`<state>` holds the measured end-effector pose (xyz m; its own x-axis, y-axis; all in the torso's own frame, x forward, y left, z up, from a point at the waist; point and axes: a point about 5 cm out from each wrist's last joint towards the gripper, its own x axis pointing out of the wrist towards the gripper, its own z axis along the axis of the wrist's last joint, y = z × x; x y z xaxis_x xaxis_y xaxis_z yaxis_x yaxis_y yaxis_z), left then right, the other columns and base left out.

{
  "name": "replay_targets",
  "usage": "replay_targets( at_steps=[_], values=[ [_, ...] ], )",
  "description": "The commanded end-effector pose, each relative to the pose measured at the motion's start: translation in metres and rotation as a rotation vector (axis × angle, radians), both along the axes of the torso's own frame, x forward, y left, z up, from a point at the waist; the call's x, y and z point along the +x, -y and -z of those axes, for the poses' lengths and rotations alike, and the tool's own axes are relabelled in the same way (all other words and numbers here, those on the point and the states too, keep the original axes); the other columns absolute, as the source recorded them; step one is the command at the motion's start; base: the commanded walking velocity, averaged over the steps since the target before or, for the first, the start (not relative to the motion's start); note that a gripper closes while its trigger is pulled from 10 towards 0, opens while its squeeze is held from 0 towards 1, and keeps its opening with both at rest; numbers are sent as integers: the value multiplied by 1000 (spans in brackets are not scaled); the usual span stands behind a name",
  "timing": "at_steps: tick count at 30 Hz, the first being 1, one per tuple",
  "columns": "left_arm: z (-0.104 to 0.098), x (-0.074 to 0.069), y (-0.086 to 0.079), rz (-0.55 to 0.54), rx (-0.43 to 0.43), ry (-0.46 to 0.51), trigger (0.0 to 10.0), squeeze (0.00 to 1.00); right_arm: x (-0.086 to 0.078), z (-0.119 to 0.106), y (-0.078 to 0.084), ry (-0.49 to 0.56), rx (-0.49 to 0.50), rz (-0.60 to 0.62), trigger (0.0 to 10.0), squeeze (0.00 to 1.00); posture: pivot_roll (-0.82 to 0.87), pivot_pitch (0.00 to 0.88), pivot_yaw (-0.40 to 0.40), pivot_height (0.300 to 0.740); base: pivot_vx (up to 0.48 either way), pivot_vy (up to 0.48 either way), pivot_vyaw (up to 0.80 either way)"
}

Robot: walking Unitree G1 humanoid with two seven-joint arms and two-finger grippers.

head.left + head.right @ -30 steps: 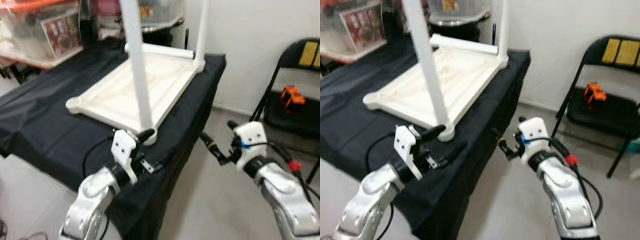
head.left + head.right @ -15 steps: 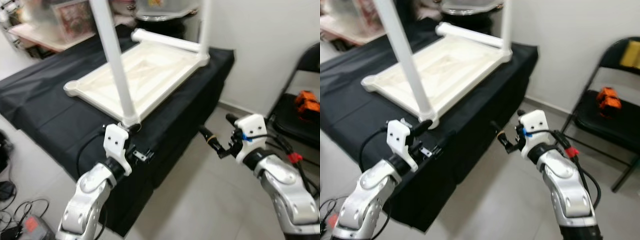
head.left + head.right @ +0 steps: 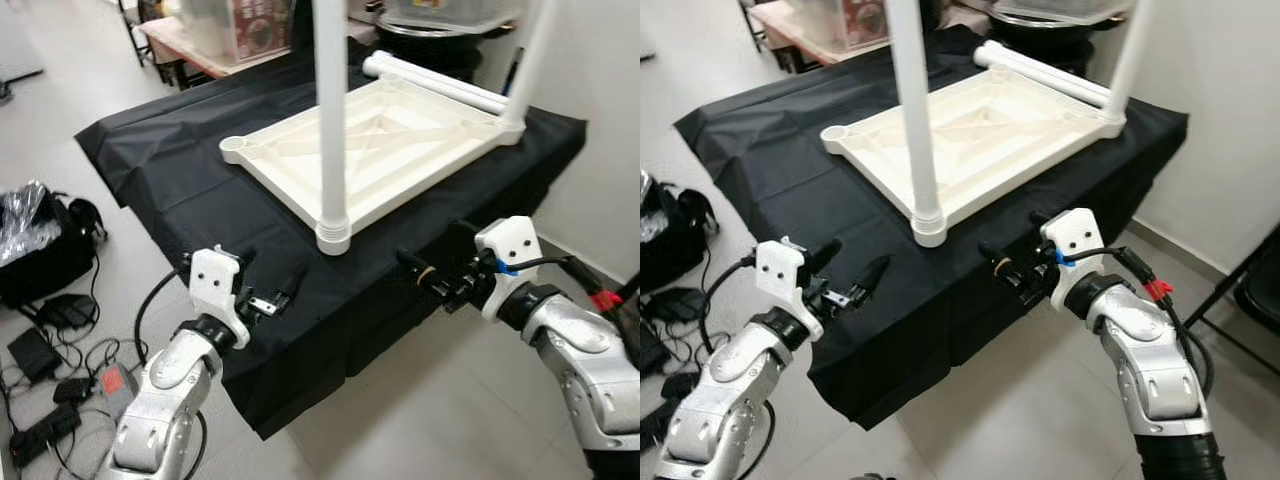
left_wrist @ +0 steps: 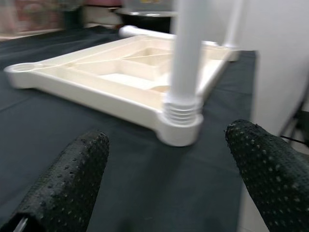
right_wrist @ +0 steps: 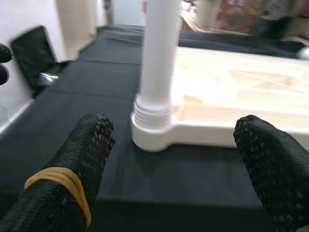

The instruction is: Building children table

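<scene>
The cream plastic child's tabletop [image 3: 380, 150] is laid upside down on a large table draped in black cloth [image 3: 180, 180], presumably so that its corner sockets face upward to receive legs. Its underside is ribbed and moulded into shallow panels, with rounded corners. Two smooth white round legs are stood upright in it: the near leg [image 3: 330, 120] at the 6 o'clock corner, seated above a ridged, threaded collar, and a far leg [image 3: 525, 70] at about 2 o'clock. A third white leg [image 3: 435, 83] is laid flat along the far edge at 12 o'clock, and the open socket [image 3: 234, 146] at 9 o'clock is seen unfilled, so assembly is judged partly done.

The left gripper [image 3: 270, 290] is held at 7 o'clock of the near leg, clear of it above the cloth edge, its jaws spread wide. The right gripper [image 3: 432, 270] is held at 4 o'clock, likewise spread wide and empty; a yellow rubber band [image 5: 58, 181] is wrapped around one of its dimpled black fingers [image 5: 72, 179]. Both appear aimed at the near leg.
</scene>
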<state>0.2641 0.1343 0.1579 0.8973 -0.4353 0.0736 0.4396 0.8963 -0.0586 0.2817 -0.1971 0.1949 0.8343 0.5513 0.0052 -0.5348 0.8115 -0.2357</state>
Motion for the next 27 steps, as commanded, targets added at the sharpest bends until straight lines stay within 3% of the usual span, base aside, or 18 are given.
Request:
replay_targets(
  at_steps=[1,10,15,20,27],
  values=[
    [3,-2,-1,-9,9,-10,10000,0,-1,2,2,-6,2,-6,10000,0,-41,122,-9,740,0,0,738],
    [0,-2,-1,-11,-5,11,10000,0,-5,4,-6,-25,20,-48,10000,0,-44,118,-9,740,0,0,738],
    [-3,-2,3,-9,-4,30,10000,0,-8,8,-22,-38,58,-96,10000,0,-43,123,-13,740,0,0,743],
    [-4,-2,3,-12,-8,36,10000,0,-7,7,-23,-31,68,-92,10000,0,-43,122,-12,740,0,0,756],
    [-7,-4,6,5,-32,45,10000,0,2,1,-22,-26,91,-29,10000,0,-46,122,-15,740,0,-380,71]
  ],
)
